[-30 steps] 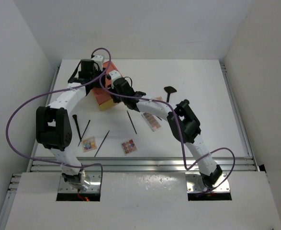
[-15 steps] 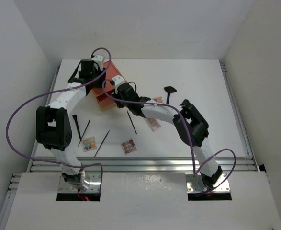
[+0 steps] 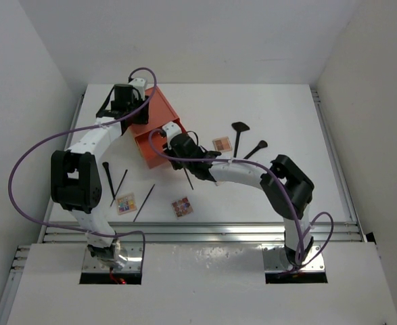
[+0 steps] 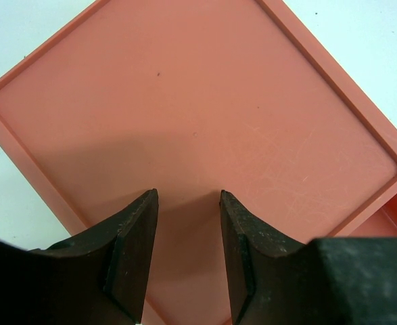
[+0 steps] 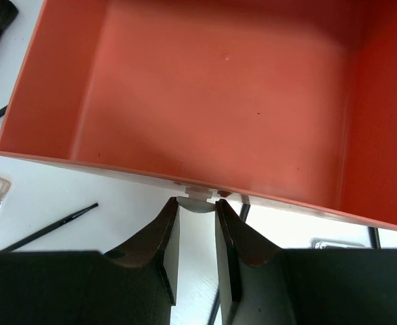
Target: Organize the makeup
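Right wrist: right gripper [image 5: 196, 203] pinches knob [image 5: 197, 196] of drawer [image 5: 218, 88], open and empty. Left gripper [image 4: 188, 203], jaws narrowly apart, sits on box [image 4: 184, 101] top, likely bracing it. Palettes [image 3: 182, 206], brushes [image 3: 239, 126], sticks [image 3: 144, 202] lie loose beside box.

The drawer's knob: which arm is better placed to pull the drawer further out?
Right. The right gripper is shut on the knob at the front of the drawer. The left gripper hangs open over the box top, away from the knob.
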Robot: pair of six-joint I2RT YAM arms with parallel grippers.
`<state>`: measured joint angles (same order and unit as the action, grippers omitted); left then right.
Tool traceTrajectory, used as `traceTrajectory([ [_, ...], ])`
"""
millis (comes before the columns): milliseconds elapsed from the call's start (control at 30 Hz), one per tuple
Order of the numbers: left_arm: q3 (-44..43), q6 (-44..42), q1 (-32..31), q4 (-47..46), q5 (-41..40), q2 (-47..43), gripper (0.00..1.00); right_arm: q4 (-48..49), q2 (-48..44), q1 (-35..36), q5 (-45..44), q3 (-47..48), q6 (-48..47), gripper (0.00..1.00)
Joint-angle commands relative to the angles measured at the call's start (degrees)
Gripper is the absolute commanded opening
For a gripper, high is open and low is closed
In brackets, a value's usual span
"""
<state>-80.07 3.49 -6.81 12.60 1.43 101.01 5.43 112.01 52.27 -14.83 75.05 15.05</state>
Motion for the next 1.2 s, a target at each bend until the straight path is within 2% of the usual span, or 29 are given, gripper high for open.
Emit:
traceTrajectory([
  [0,-0.3,0.3,0.0,1.0,-0.1,-1.6,0.47,0.0,-3.3,0.1,-0.4,-0.7,0.9,0.07],
  [67,-0.8,0.3,0.0,1.0,-0.1,-1.6,0.47,-0.3,-5.3,0.0,-0.5,-2.8,1.2,0.11],
  [167,-1.5,0.3,0.0,1.0,-0.1,-2.1,0.50,-1.3,-6.4,0.1,1.2,-3.5,0.9,0.42],
  [200,-1.5,0.3,0.0,1.0,-0.1,-2.1,0.50,-1.9,-6.6,0.1,1.9,-3.2,0.8,0.63],
  [300,-3.6,-0.3,0.6,1.6,-0.1,-3.4,0.58,-7.3,-8.3,0.0,3.7,-1.2,-0.1,0.89],
  [400,-6.3,-0.8,0.6,2.2,0.5,-4.9,0.65,-11.8,-11.0,0.2,3.7,-1.6,0.0,1.00],
  [567,-14.0,-1.4,0.6,5.8,1.6,-7.4,0.73,-14.5,-19.4,0.2,3.6,-7.0,0.8,1.00],
  [667,-16.8,-1.4,1.3,9.4,4.1,-11.3,0.81,-18.6,-24.5,0.1,2.7,-8.2,0.3,1.00],
  [733,-18.7,-1.9,2.1,14.4,5.9,-15.1,0.88,-20.4,-27.5,0.2,0.0,-9.5,-0.2,1.00],
  [833,-19.3,-4.4,4.3,24.2,7.7,-18.9,0.86,-24.3,-31.9,-0.8,-2.4,-11.7,-0.5,1.00],
  [933,-12.4,-6.4,7.8,30.8,8.3,-24.5,0.76,-26.2,-35.1,-3.0,-1.4,-13.6,0.1,1.00],
  [967,-10.0,-6.9,8.6,31.8,8.3,-25.8,0.69,-26.3,-35.5,-3.5,-0.6,-13.8,0.2,1.00],
  [1000,-7.5,-7.9,10.3,32.7,9.7,-27.8,0.65,-26.3,-36.4,-4.2,1.2,-14.5,0.2,1.00],
  [1100,4.5,-11.6,12.1,35.1,11.7,-29.0,0.64,-26.6,-36.6,-9.4,6.2,-14.8,0.3,1.00],
  [1167,8.5,-13.8,12.9,35.1,12.2,-29.0,0.64,-26.8,-35.8,-11.0,9.2,-14.3,0.9,1.00],
])
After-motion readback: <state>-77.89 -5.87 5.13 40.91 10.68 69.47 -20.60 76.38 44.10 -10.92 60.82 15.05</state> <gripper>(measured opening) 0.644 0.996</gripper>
